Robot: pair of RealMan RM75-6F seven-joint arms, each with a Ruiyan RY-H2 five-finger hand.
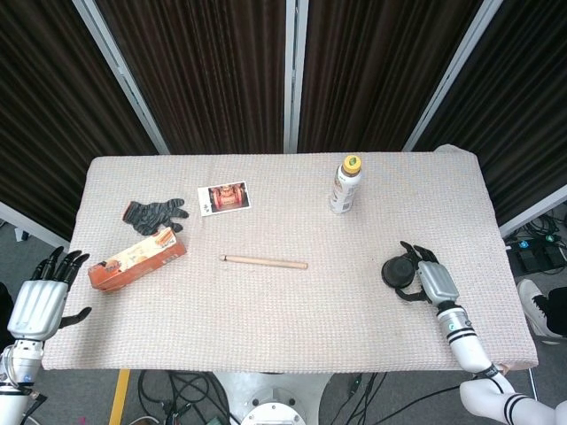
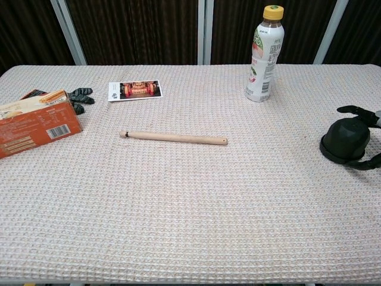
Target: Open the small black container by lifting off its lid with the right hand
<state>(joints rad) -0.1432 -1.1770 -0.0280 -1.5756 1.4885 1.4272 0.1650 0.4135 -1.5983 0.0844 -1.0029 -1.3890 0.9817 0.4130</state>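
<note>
The small black container (image 1: 398, 272) (image 2: 345, 141), a domed lid on a wider round base, stands near the table's right edge. My right hand (image 1: 428, 276) comes at it from the right. The fingers (image 2: 356, 110) curve past its far side and the thumb (image 2: 368, 165) reaches along its near side, so the hand brackets it loosely. I cannot tell whether they touch it. The lid sits on the base. My left hand (image 1: 40, 297) hangs open off the table's left edge, seen only in the head view.
A drink bottle (image 1: 345, 184) stands at the back right. A wooden stick (image 1: 264, 261) lies mid-table. An orange box (image 1: 136, 259), a dark glove (image 1: 153, 212) and a photo card (image 1: 223, 197) lie on the left of the cloth-covered table (image 1: 283, 328).
</note>
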